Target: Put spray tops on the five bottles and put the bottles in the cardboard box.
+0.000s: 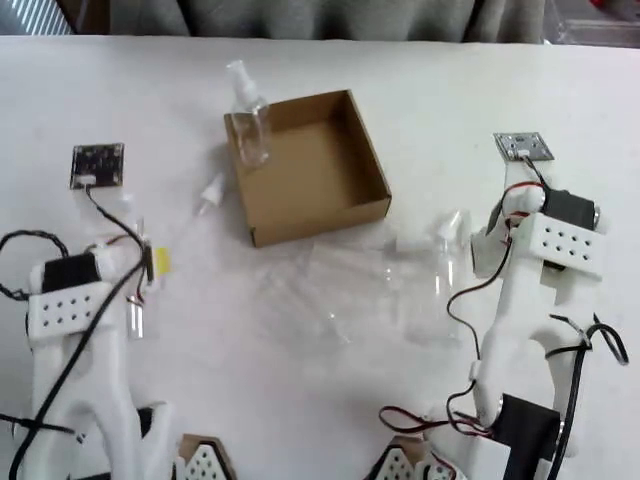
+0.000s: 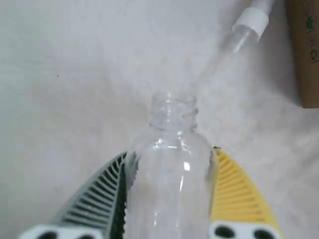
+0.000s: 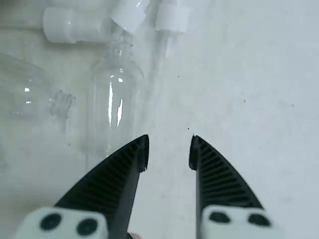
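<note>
Pinching the uncapped bottle [image 2: 173,114] mid-body with my left gripper [image 2: 170,158]; right gripper [image 3: 168,149] spread, empty. Looks light, thin-walled and slick, so I'd squeeze gently.

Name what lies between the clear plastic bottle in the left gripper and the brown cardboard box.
A loose white spray top lies on the table between bottle and box; the left wrist view shows it.

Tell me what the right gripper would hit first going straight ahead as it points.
Bare table first, then probably the spray top lying ahead, its thin tube trailing toward the open right gripper. The clear bottle lies just off that line, beside one finger; depth is unclear.
</note>
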### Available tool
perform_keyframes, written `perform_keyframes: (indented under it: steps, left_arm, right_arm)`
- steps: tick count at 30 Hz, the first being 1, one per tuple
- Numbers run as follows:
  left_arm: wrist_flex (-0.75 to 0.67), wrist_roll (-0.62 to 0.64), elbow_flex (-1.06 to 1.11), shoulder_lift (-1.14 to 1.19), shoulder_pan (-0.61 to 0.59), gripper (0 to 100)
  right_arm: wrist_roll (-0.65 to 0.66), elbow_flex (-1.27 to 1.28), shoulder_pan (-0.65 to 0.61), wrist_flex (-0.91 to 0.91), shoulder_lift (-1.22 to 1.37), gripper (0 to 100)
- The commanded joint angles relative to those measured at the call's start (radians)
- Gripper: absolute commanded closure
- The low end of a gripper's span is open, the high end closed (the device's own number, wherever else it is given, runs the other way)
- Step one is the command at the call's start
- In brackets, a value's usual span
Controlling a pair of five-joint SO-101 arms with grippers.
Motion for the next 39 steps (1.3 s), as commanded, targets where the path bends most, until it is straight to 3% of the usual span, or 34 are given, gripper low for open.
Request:
perform_keyframes:
  steps: [1,10,14,35,39]
  left_arm:
    - [-0.083,0.015,0.060,-0.082,0.015,98]
    - [-0.114,0.015,0.138,-0.177,0.018,98]
    - [-0.112,0.015,0.138,-0.179,0.016,98]
    - [-0.114,0.015,0.140,-0.179,0.016,98]
    - [-0.114,0.015,0.138,-0.179,0.016,98]
  right_arm:
    - [-0.064,0.011,-0.015,-0.094,-0.033,86.1]
    - [-0.095,0.002,-0.105,-0.297,0.136,86.1]
    - [-0.169,-0.130,-0.110,-0.294,0.263,86.1]
    - [-0.163,-0.485,-0.050,-0.292,0.713,86.8]
    - [-0.101,-0.485,-0.053,-0.257,0.717,89.9]
